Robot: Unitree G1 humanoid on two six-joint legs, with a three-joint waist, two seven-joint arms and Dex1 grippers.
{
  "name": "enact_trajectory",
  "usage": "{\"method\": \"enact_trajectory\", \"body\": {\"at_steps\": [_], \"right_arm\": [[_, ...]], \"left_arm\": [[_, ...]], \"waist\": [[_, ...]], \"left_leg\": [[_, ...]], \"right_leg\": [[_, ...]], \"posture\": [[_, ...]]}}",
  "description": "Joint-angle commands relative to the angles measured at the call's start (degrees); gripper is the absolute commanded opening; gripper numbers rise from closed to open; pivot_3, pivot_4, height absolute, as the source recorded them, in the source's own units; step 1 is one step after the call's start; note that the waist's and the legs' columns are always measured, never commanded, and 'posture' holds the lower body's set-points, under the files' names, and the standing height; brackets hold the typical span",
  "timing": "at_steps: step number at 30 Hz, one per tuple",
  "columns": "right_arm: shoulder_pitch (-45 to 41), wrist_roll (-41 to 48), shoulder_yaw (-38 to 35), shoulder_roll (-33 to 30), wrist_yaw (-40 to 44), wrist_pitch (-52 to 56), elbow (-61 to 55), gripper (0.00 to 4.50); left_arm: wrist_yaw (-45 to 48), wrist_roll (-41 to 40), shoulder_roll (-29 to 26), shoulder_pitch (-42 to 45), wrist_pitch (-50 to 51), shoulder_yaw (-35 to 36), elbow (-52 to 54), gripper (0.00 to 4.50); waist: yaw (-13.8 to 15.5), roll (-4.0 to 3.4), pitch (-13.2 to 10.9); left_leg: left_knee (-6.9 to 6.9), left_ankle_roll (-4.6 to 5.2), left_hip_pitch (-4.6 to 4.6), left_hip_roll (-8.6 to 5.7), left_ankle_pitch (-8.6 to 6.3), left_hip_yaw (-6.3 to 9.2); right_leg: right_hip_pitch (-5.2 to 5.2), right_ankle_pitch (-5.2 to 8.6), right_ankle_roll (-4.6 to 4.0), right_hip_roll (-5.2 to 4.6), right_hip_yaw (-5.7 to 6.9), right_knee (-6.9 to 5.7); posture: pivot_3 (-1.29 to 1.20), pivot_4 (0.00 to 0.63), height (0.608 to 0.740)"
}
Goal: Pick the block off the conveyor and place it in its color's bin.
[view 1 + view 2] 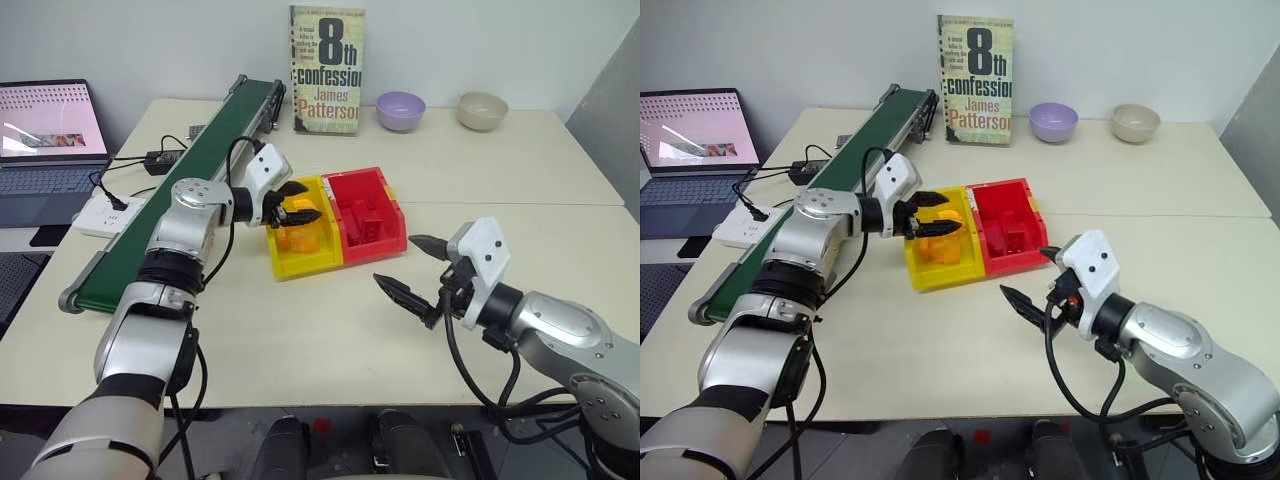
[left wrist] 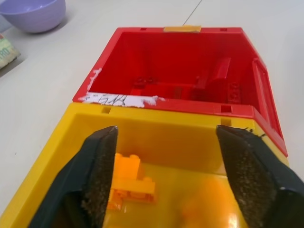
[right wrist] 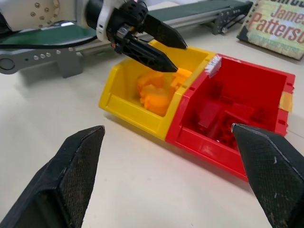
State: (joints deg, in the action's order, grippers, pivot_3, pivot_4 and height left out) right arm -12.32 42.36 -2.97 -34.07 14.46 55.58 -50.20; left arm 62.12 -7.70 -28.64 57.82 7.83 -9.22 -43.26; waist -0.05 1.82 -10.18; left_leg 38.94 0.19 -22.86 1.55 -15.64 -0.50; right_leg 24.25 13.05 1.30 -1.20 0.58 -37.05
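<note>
My left gripper [image 1: 303,201] hangs open over the yellow bin [image 1: 300,266], with nothing between its fingers [image 2: 97,175]. Yellow-orange blocks [image 2: 132,184] lie inside the bin beneath it, and one orange shape there is blurred; I cannot tell which of them is the task's block. The dark green conveyor [image 1: 190,180] runs along the table's left side, just left of the bin. My right gripper [image 1: 396,260] is open and holds nothing. It hovers over the table to the right of the bins, pointing toward them.
The red bin [image 1: 376,248] with red blocks touches the yellow bin's right side. A book [image 1: 327,70], a purple bowl [image 1: 400,110] and a beige bowl [image 1: 482,110] stand at the back. A laptop [image 1: 50,140] and a power strip [image 1: 105,215] sit left of the conveyor.
</note>
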Motion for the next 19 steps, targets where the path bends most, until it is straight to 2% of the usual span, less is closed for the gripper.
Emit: {"method": "enact_trajectory", "body": {"at_steps": [1, 5, 7, 13, 19], "right_arm": [[0.0, 0.9, -1.7, -0.2, -0.5, -0.3, -2.3, 4.50], [0.0, 1.0, -1.8, -1.0, 0.7, -0.7, -1.9, 4.50], [-0.7, 1.1, -2.1, -2.4, 3.0, -1.3, -0.5, 4.50], [-5.1, -0.8, -2.0, -5.8, 9.3, -4.2, 7.0, 4.50], [-6.7, -2.4, -1.1, -7.9, 14.2, -6.7, 11.5, 4.50]], "left_arm": [[0.7, -0.4, 0.4, 2.5, -1.6, 2.2, -0.4, 4.40], [0.9, -1.1, -1.0, 3.5, -0.6, 4.0, -0.1, 4.47], [2.8, -1.3, -4.4, 2.6, 2.8, 4.8, 2.5, 4.47], [14.8, -5.1, -18.1, -7.2, 14.7, 5.4, 21.8, 4.47], [15.6, -8.7, -25.0, -16.4, 21.6, 8.5, 35.3, 4.47]], "waist": [[0.0, 0.00, 0.0], [0.0, 0.00, 0.0], [-0.2, 0.00, 0.0], [-1.2, -0.03, 0.0], [-1.0, -0.04, 0.0]], "left_leg": [[0.01, 0.00, 0.00, -0.02, 0.00, -0.02], [0.01, 0.00, 0.01, 0.00, 0.00, 0.02], [0.00, 0.00, 0.02, 0.01, 0.00, 0.03], [-0.06, 0.00, 0.08, 0.14, 0.00, 0.00], [-0.06, 0.00, 0.06, 0.12, 0.00, 0.09]], "right_leg": [[0.00, 0.00, 0.00, -0.02, -0.02, 0.00], [0.00, 0.00, 0.00, -0.02, 0.02, -0.01], [0.00, 0.00, 0.00, 0.03, 0.03, -0.03], [0.07, 0.01, -0.02, 0.13, -0.02, -0.10], [0.04, 0.06, -0.07, 0.04, 0.00, -0.09]], "posture": [[0.00, 0.150, 0.740], [0.00, 0.150, 0.740], [0.00, 0.150, 0.740], [0.00, 0.150, 0.740], [0.00, 0.150, 0.740]]}}
